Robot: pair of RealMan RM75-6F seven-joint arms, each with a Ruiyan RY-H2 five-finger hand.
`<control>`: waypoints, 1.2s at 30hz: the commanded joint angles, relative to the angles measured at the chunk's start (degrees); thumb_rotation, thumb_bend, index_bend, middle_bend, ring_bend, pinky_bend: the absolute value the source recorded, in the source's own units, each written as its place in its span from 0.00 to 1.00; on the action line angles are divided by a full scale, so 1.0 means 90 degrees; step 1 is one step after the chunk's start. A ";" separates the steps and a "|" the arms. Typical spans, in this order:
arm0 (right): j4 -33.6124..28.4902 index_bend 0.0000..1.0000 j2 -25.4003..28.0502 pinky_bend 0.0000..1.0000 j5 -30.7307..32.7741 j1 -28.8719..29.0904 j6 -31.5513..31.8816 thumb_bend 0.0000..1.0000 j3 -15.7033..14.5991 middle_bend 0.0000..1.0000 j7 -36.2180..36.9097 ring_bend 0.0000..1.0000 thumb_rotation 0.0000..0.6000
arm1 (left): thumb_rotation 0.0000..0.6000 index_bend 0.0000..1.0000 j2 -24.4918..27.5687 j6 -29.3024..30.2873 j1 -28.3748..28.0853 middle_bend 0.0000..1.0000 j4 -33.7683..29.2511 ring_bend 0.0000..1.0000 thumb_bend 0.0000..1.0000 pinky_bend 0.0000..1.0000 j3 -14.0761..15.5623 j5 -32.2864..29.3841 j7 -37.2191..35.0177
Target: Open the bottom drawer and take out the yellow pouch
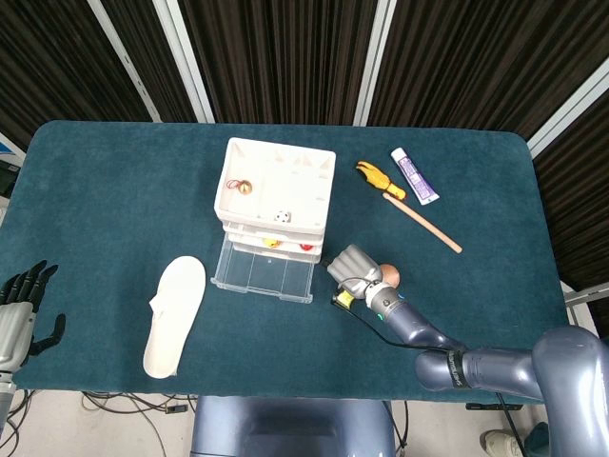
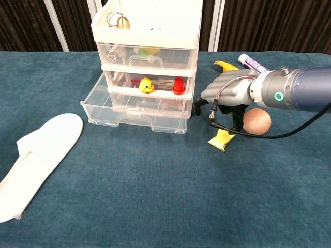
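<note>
The table [image 1: 114,181], covered in dark teal cloth, carries a white drawer unit [image 1: 276,186] near the middle of its far half, with the bottom drawer [image 1: 264,273] pulled well out toward the front edge and looking empty in both views. A white slipper [image 1: 175,314] lies toward the front-left, well apart from the rest.

The right robot hand [image 2: 227,93] hovers just right of the open drawer, fingers curled downward over the yellow pouch [image 2: 221,139]. The pouch sits on the cloth just beneath it, toward the front edge, so it is already out of the drawer. Whether the fingertips pinch its top or only touch it cannot be told. A brown ball [image 2: 257,121] rests just beside the pouch, on its right. The left robot hand [image 1: 21,309] waits at the front-left corner, fingers spread, holding nothing.

Toward the far-right corner lie a wooden stick [image 1: 422,222], a tube [image 1: 415,176] and a small yellow toy [image 1: 379,179].

The likely risks: lifting with a shallow pinch could let the pouch slip; a sideways swing could knock the ball rolling, or clip the drawer's corner and shift the unit.
</note>
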 commanded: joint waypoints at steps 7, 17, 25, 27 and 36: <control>-0.1983 0.23 0.1534 1.00 0.0082 -0.0323 0.1367 0.25 0.0328 0.97 0.0083 1.00 1.00 | 1.00 0.06 -0.0013 0.0039 0.0011 0.00 0.0001 0.00 0.47 0.00 -0.0001 0.0017 0.0016; -0.3616 0.21 0.3215 0.52 -0.0586 -0.1772 0.3275 0.21 0.0079 0.46 0.0694 0.59 1.00 | 1.00 0.06 -0.0055 0.0104 0.0019 0.00 0.0011 0.00 0.47 0.00 -0.0002 0.0048 0.0137; -0.2989 0.11 0.2635 0.29 -0.2333 -0.3615 0.5311 0.18 -0.0671 0.14 0.1332 0.24 1.00 | 1.00 0.06 -0.0140 0.0293 0.0045 0.00 0.0092 0.00 0.47 0.00 -0.0049 0.0127 0.0261; -0.2772 0.08 0.2413 0.27 -0.2629 -0.3966 0.5604 0.17 -0.0754 0.12 0.1576 0.22 1.00 | 1.00 0.06 -0.0163 0.0349 0.0044 0.00 0.0143 0.00 0.47 0.00 -0.0062 0.0174 0.0296; -0.1747 0.04 0.1685 0.23 -0.3546 -0.4943 0.6225 0.12 -0.1029 0.09 0.1776 0.17 1.00 | 1.00 0.06 -0.0232 0.0636 0.0073 0.00 0.0329 0.00 0.47 0.00 -0.0077 0.0534 0.0152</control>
